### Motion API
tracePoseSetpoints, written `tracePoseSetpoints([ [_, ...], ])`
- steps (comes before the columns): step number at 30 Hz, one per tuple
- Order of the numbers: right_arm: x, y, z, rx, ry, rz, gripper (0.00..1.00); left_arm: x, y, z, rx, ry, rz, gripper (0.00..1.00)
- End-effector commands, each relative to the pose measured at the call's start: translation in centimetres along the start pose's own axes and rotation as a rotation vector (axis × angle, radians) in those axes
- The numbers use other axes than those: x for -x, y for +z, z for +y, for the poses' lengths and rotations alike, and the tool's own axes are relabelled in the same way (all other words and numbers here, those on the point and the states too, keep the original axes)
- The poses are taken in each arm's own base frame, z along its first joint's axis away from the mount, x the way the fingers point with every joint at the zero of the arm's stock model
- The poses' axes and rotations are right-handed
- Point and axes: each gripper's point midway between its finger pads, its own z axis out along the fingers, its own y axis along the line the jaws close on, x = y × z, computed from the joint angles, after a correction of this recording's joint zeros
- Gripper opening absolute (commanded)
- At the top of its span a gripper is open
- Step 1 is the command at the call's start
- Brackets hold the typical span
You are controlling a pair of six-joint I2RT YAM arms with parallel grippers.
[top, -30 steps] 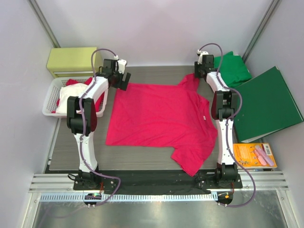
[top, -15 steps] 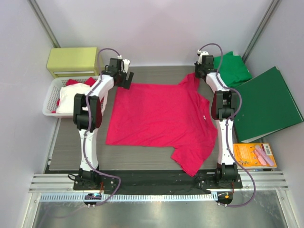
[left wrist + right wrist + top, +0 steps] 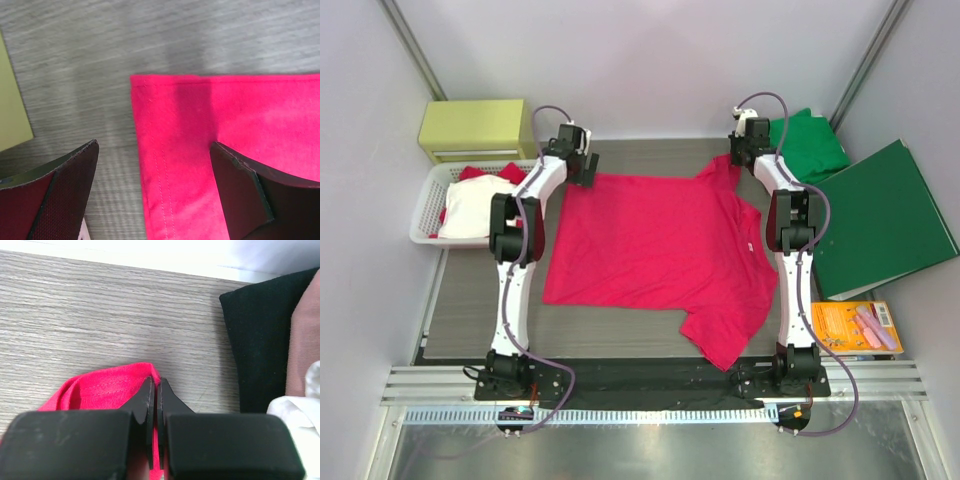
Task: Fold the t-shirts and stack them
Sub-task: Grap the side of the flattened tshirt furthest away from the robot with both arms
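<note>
Two corners suited the limp red t-shirt (image 3: pixel 660 240): right gripper (image 3: pixel 156 382) pinched its upper-right sleeve, left gripper (image 3: pixel 154 145) gaped above the hem.

No legible text anywhere, print on the orange booklet (image 3: pixel 855 325) by the tabletop's (image 3: pixel 480 310) near right corner was too small to read

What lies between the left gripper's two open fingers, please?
The red t-shirt's hemmed corner and bare grey table beside it, as the left wrist view shows.
</note>
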Motion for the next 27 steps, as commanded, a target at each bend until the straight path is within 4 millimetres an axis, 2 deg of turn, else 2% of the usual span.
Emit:
tracePoseSetpoints([
  [1,-3.2,-0.9,-0.1,0.004,-0.022,0.116,0.01,0.8,0.8,2.9,0.121,0.003,-0.010,0.93],
  [3,-3.4,-0.9,-0.1,0.008,-0.026,0.122,0.01,0.6,1.4,2.4,0.094,0.007,-0.005,0.93],
  [7,-3.8,-1.2,0.0,0.013,-0.046,0.134,0.01,-0.5,3.7,0.0,-0.014,0.009,0.046,0.91],
  [8,-3.8,-1.3,0.0,0.014,-0.054,0.135,0.01,-1.1,4.0,0.0,-0.016,0.012,0.070,0.92],
  [10,-4.2,-1.4,0.0,0.015,-0.061,0.143,0.01,-1.2,4.3,0.3,-0.023,0.001,0.071,0.92],
  [12,-4.3,-1.7,0.0,0.018,-0.069,0.145,0.01,0.3,3.6,-0.1,-0.075,-0.012,0.016,0.92],
  [13,-4.4,-1.7,0.0,0.016,-0.072,0.146,0.01,-0.8,3.6,-0.3,-0.097,-0.015,0.033,0.92],
  [14,-4.2,-1.7,-0.1,0.009,-0.075,0.136,0.01,-0.7,3.3,-0.6,-0.114,-0.012,0.019,0.92],
  [15,-4.2,-1.7,-0.1,0.006,-0.079,0.138,0.01,1.0,1.7,-0.7,-0.137,-0.012,-0.031,0.93],
  [16,-4.3,-1.7,-0.2,0.003,-0.079,0.140,0.01,-0.3,1.7,-0.9,-0.141,-0.010,-0.004,0.92],
  [18,-4.1,-1.6,-0.3,0.000,-0.081,0.139,0.01,0.0,0.5,-1.4,-0.177,-0.005,-0.013,0.93],
  [19,-4.4,-1.5,-0.3,-0.004,-0.082,0.145,0.01,-0.6,0.3,-1.6,-0.183,0.010,0.006,0.93],
  [21,-4.2,-1.4,-0.4,-0.008,-0.083,0.145,0.01,-0.6,-0.4,-1.6,-0.182,0.021,0.004,0.92],
  [24,-4.3,-1.4,-0.3,-0.007,-0.085,0.149,0.01,0.4,-1.9,-1.7,-0.212,0.037,-0.042,0.92],
  [25,-4.3,-1.4,-0.3,-0.007,-0.086,0.151,0.01,1.4,-2.4,-2.4,-0.252,0.040,-0.086,0.92],
  [27,-4.3,-1.4,-0.3,-0.008,-0.086,0.149,0.01,2.1,-3.8,-3.0,-0.278,0.044,-0.131,0.92],
])
